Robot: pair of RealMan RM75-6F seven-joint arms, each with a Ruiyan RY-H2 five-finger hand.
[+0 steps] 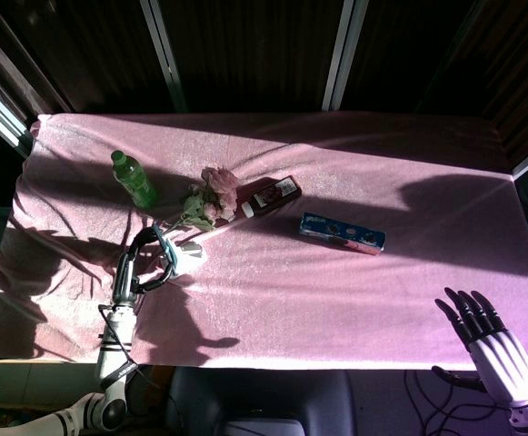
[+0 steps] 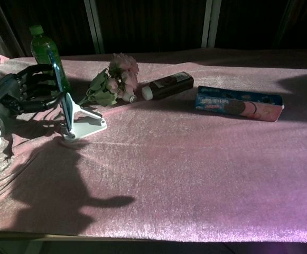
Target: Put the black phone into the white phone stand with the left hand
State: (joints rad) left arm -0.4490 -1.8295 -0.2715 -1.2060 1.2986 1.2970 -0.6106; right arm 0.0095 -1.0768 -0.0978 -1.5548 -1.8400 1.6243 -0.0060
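The black phone [image 2: 61, 91] stands nearly upright and edge-on, pinched in the left hand [image 2: 29, 89], with its lower edge down at the white phone stand [image 2: 82, 120]. In the chest view it lies against the stand's slanted back; whether it is fully seated on the front lip cannot be told from either view. From the head view the phone [image 1: 164, 245] shows only as a thin bluish sliver over the stand [image 1: 184, 255].

The step in hand looks like the final seating and release. To do it well, the left hand should let the phone's bottom edge settle into the lip first, then lean its back onto the support before the fingers loosen. The stand looks light and sits on a loose, wrinkled pink cloth [image 2: 185, 159] over the table, so any sideways push may slide or tip it; pressure should go straight down. The green bottle [image 2: 45, 53] and the flower bunch [image 2: 113, 79] stand just behind, so withdrawal is best made to the left. The right hand [image 1: 491, 341] hangs off the table's near edge, fingers spread, holding nothing.
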